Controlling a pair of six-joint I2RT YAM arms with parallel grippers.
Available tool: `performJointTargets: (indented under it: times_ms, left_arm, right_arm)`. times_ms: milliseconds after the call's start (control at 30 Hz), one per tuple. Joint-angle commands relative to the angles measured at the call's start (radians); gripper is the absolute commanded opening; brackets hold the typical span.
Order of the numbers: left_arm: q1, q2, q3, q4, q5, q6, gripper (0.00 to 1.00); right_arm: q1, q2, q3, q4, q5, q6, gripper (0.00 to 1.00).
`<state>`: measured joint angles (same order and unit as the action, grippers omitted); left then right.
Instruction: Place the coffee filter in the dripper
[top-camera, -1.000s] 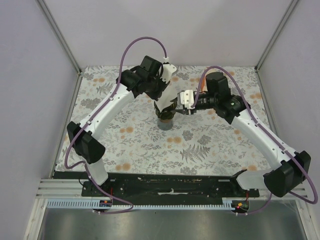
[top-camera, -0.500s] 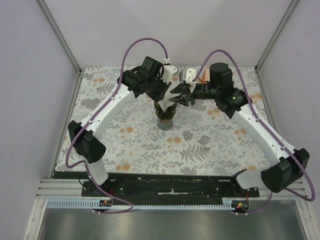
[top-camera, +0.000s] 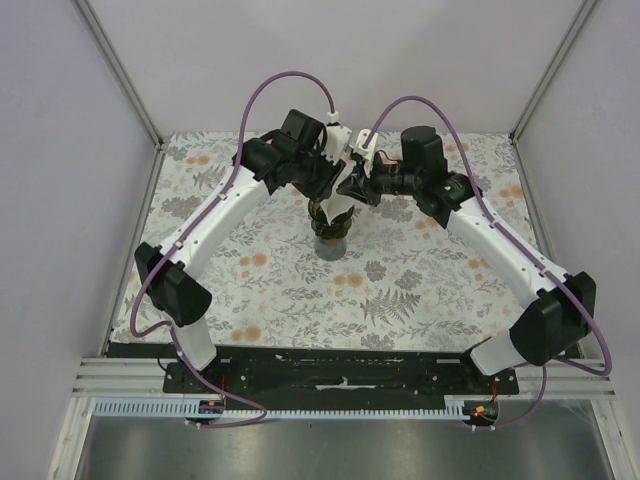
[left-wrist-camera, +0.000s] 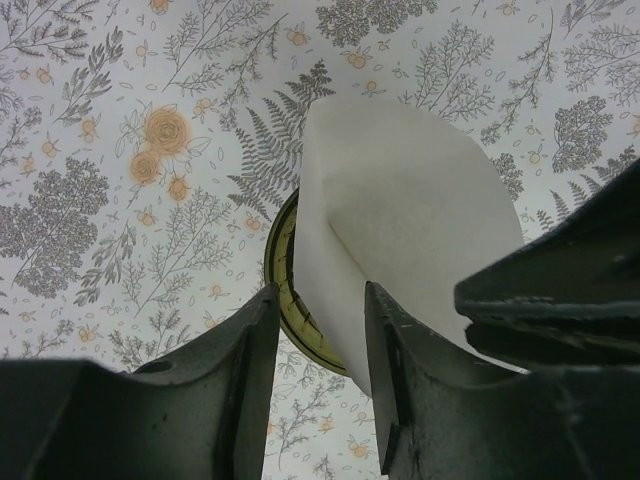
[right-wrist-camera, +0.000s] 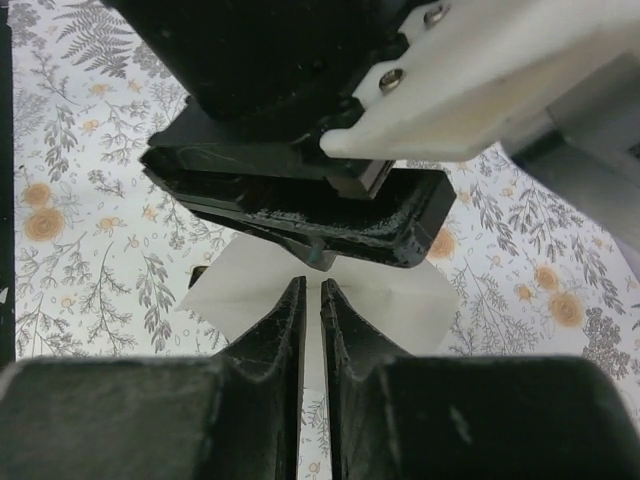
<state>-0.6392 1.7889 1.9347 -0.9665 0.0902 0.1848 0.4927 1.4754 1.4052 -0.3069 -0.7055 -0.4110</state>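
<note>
The dark olive dripper (top-camera: 328, 240) stands mid-table on a grey base. The white coffee filter (top-camera: 341, 214) stands tilted with its lower part in it. In the left wrist view the filter (left-wrist-camera: 410, 190) rises over the dripper's ribbed rim (left-wrist-camera: 283, 285). My left gripper (left-wrist-camera: 318, 310) is open, with the filter's edge just beyond the gap. My right gripper (right-wrist-camera: 311, 285) points at the filter (right-wrist-camera: 230, 295); its jaws are almost together with a thin slit. Whether they pinch the paper does not show. Both grippers (top-camera: 345, 192) meet above the dripper.
A floral cloth covers the table (top-camera: 420, 290). White enclosure walls (top-camera: 60, 200) stand left, right and behind. Purple cables (top-camera: 290, 80) loop above both wrists. The left gripper's black body (right-wrist-camera: 290, 190) hangs right over the right fingertips.
The left jaws have opened off the filter. The right arm has swung back until it sits against the left gripper, and its jaws have narrowed to a slit.
</note>
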Motion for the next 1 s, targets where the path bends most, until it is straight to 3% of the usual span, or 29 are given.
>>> performJointTargets:
  times_ms: [0,367,533,967]
  left_arm:
    - [0.015,-0.042,0.053,0.009,0.037,-0.059,0.47]
    - [0.104,-0.083,0.02,0.037,0.121,-0.163,0.6]
    - [0.134,-0.097,0.02,0.046,0.183,-0.174,0.66]
    - [0.159,-0.129,-0.068,0.075,0.223,-0.234,0.68]
  right_arm:
    - [0.032,0.043,-0.006,0.011,0.09,-0.037,0.15]
    - [0.093,0.111,0.001,-0.038,0.187,-0.107,0.09]
    - [0.138,0.17,0.07,-0.153,0.299,-0.156,0.06]
    - [0.233,0.309,0.237,-0.34,0.472,-0.239,0.02]
